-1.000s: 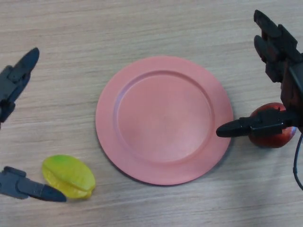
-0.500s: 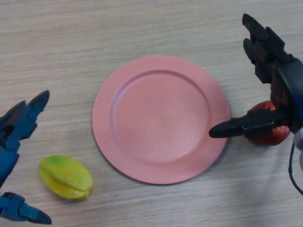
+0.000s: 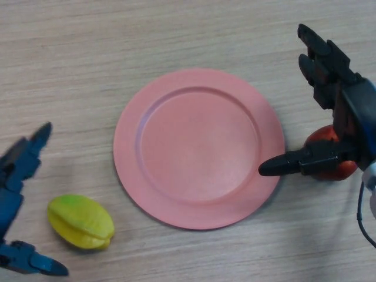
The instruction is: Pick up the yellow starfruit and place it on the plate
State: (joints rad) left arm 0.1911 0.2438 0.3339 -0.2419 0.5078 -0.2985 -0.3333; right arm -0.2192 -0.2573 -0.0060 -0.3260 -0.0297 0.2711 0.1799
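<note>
My left hand [image 3: 17, 176] has slid lower and further toward the table's left edge than it was 0.5 s ago, and its thumb now lies below and to the left of the starfruit [image 3: 80, 221] instead of beside it. The hand is spread wide, fingers straight, holding nothing, with the fruit lying in the gap and not touched. My right hand [image 3: 341, 111] has barely shifted: it hangs open over the plate's right side, fingers straight, thumb tip reaching over the plate [image 3: 200, 147] rim, palm above a red fruit [image 3: 329, 167] that it does not grip.

The starfruit lies on the wooden table [image 3: 88, 59], near the plate's lower left edge but apart from it. It is yellow with a greenish patch at its upper left end, and ridged along its length.
</note>
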